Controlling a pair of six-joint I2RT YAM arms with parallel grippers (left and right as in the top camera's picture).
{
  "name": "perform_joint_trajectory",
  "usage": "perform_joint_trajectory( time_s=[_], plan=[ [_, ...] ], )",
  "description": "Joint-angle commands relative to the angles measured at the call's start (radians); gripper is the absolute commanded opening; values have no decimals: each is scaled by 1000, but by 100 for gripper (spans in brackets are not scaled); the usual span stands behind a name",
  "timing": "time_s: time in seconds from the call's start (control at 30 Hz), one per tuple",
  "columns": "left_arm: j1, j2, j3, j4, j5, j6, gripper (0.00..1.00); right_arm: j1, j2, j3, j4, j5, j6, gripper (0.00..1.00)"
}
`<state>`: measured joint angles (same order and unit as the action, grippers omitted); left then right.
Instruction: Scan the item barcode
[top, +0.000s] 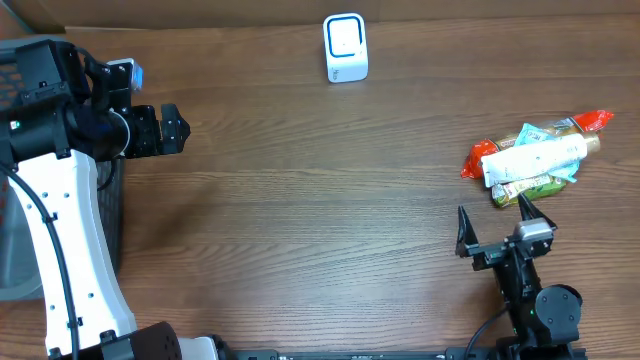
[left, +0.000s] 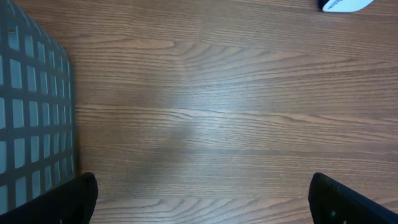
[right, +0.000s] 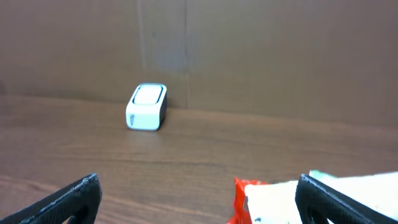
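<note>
Overhead, scanner (top: 346, 47) top centre, packets (top: 535, 160) piled at right, left gripper (top: 176, 130) upper left, wide open, empty, right gripper (top: 492, 215) just below packets, wide open, empty, left wrist, basket (left: 31, 106) at left edge, right wrist, packets at bottom right.

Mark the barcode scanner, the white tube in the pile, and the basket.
barcode scanner (top: 345, 46), overhead view, middle of its white top face.
white tube (top: 535, 158), overhead view, middle of its body.
basket (left: 31, 106), left wrist view, on its mesh wall.
</note>
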<state>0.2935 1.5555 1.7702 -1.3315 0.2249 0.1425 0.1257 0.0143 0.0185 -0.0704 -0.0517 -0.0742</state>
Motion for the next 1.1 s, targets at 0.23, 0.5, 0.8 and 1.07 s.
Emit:
perform_joint_trajectory(
  time_s=[0.23,0.5,0.8,1.07],
  plan=[
    [-1,3,11,1,0,26,100,-3,-11,-10,-10,-13,59,100],
    [-1,3,11,1,0,26,100,-3,-11,-11,-10,-13,60,100],
    [-1,3,11,1,1,26,100,-3,-11,-10,-10,-13,59,100],
    [-1,3,11,1,0,26,100,-3,-11,-10,-10,-13,59,100]
  ],
)
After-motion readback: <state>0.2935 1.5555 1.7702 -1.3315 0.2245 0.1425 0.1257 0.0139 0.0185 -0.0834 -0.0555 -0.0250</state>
